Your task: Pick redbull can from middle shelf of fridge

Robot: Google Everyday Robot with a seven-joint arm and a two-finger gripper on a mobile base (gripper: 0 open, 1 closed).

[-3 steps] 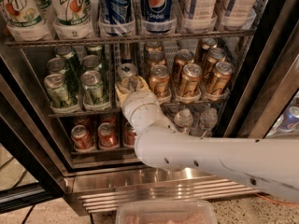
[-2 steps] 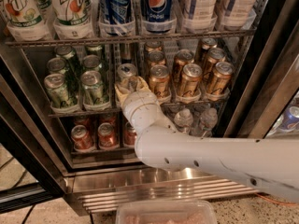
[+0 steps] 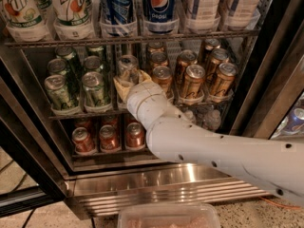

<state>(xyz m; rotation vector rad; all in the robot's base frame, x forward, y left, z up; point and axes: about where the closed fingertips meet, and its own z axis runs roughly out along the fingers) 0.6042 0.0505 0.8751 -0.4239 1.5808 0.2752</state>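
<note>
The redbull can [image 3: 127,66], slim and silver with a pull-tab top, is held in my gripper, just off the middle shelf [image 3: 80,113] of the fridge [image 3: 266,80], between green cans [image 3: 95,88] on its left and gold cans [image 3: 192,82] on its right. My gripper [image 3: 129,85] is reached into the shelf right at the lower part of the redbull can. My white arm [image 3: 199,141] runs in from the lower right and hides the can's base.
Big 7UP, Pepsi and other cans [image 3: 159,6] fill the rack above. Red cans [image 3: 109,137] and water bottles [image 3: 211,120] sit on the rack below. The ribbed steel base [image 3: 156,186] is under that. A clear plastic tray [image 3: 168,216] is at the bottom edge.
</note>
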